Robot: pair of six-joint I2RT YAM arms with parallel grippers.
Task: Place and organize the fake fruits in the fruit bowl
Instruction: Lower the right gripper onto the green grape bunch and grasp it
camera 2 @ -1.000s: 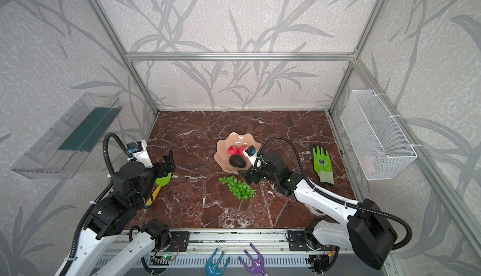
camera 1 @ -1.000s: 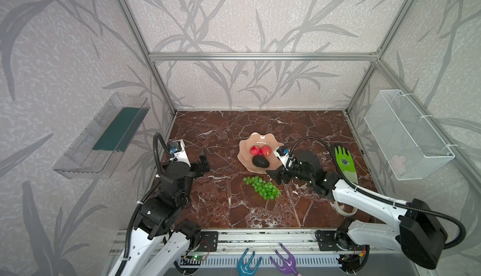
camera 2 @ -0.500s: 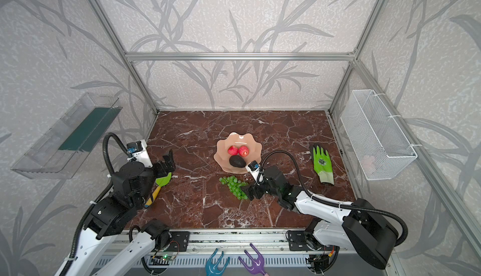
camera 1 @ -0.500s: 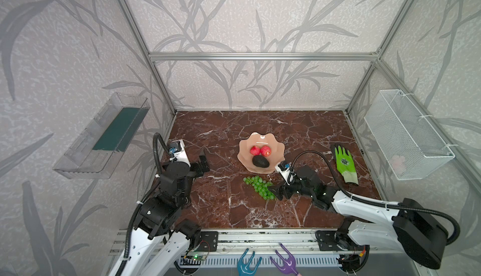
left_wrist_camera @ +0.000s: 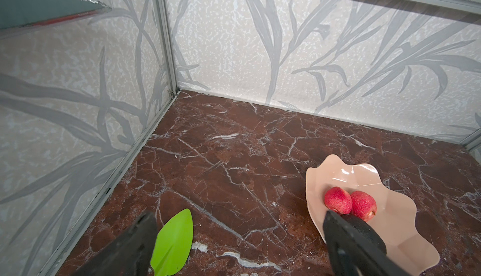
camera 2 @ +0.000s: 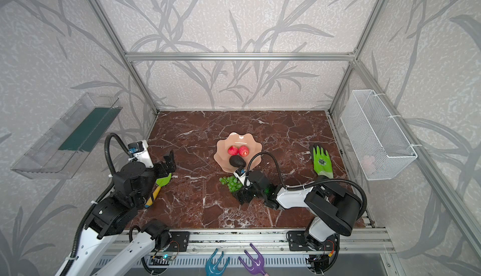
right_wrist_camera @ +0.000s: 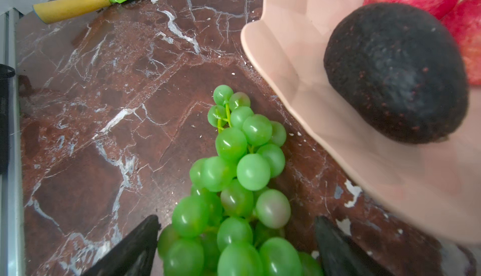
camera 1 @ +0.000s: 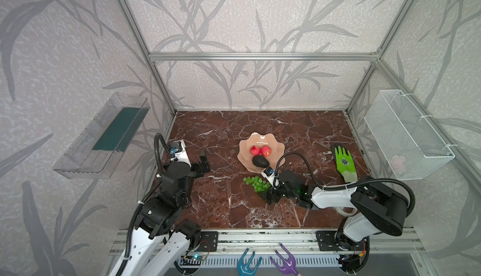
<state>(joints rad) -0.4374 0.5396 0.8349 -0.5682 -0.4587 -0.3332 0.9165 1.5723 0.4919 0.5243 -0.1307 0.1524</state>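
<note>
The peach-pink fruit bowl [camera 1: 260, 139] [camera 2: 238, 139] stands mid-table and holds two red apples [camera 1: 255, 150] [camera 1: 265, 151] and a dark avocado [camera 1: 260, 161]. A bunch of green grapes [camera 1: 256, 183] [right_wrist_camera: 234, 173] lies on the marble just in front of the bowl. My right gripper [camera 1: 270, 196] [right_wrist_camera: 236, 221] is low and open, with its jaws on either side of the bunch's near end and a gap still showing on one side. My left gripper [camera 1: 204, 161] [left_wrist_camera: 239, 235] hangs open and empty at the left, apart from the bowl [left_wrist_camera: 346, 173].
A green spatula with a yellow handle [camera 2: 158, 186] lies by the left arm. A green glove [camera 1: 345, 161] lies at the right, and a white tape roll [camera 1: 345, 211] peeks out under the right arm. On the walls hang a white mesh basket [camera 1: 406, 134] and a clear bin [camera 1: 104, 136].
My right gripper has drawn back from beside the bowl toward the table's front and dropped to the near end of the grapes. The left arm has stayed still.
</note>
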